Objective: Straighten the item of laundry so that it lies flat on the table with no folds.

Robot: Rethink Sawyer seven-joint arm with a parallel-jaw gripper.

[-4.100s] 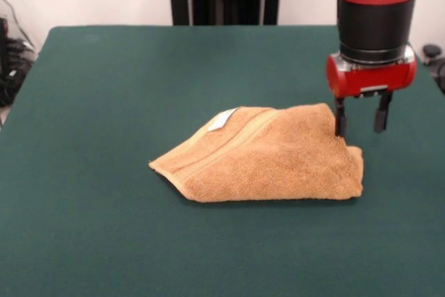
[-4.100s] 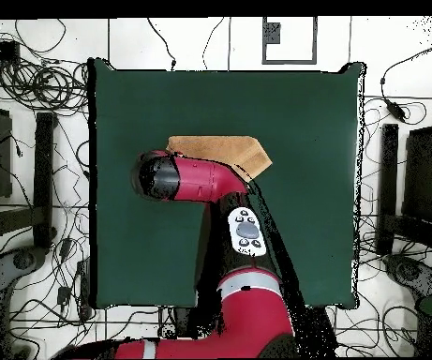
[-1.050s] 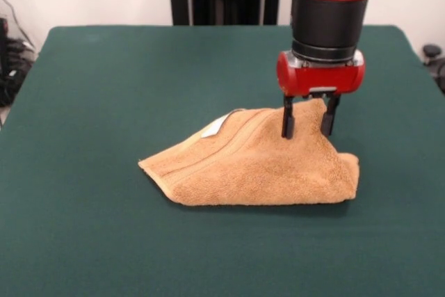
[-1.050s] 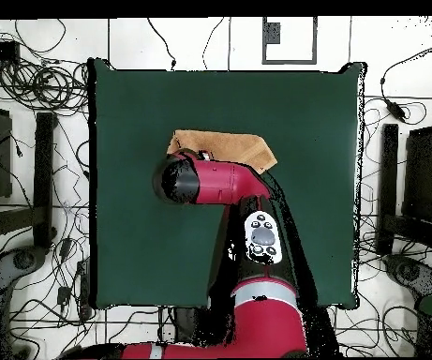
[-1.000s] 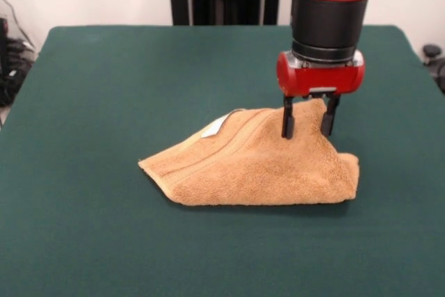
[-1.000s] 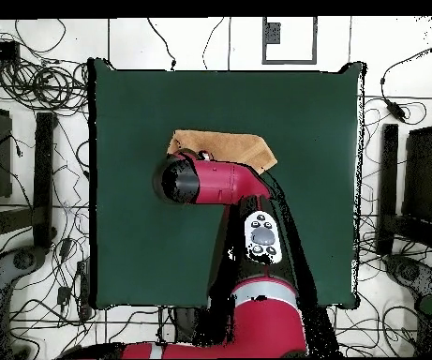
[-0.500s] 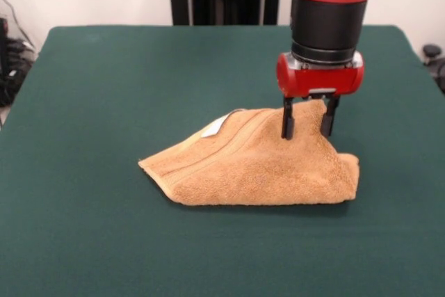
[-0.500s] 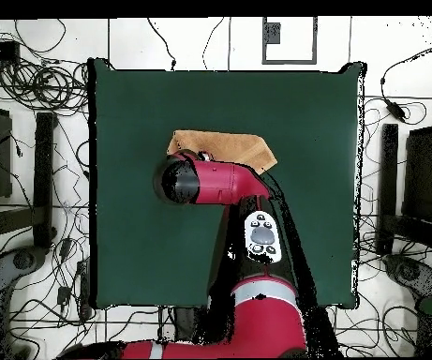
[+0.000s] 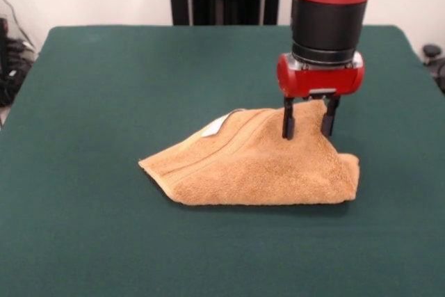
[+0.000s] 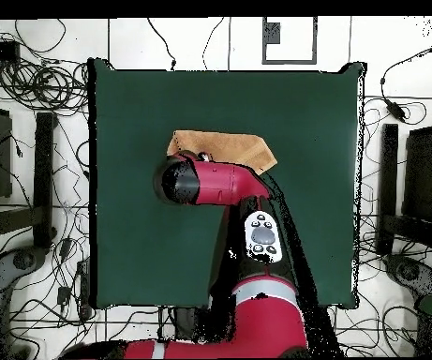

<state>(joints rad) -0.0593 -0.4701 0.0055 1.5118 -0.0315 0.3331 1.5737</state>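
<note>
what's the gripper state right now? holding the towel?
Gripper: open, fingers straddling the raised top edge of the towel, not closed on it.

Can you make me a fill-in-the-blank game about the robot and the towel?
1. The towel lies on a table with a dark ____ top.
2. The towel is not flat yet; it is still ____ over on itself.
3. The gripper is ____, one finger on each side of the towel's raised far edge.
4. The small tag on the towel is ____.

Missing words: green; folded; open; white
</note>
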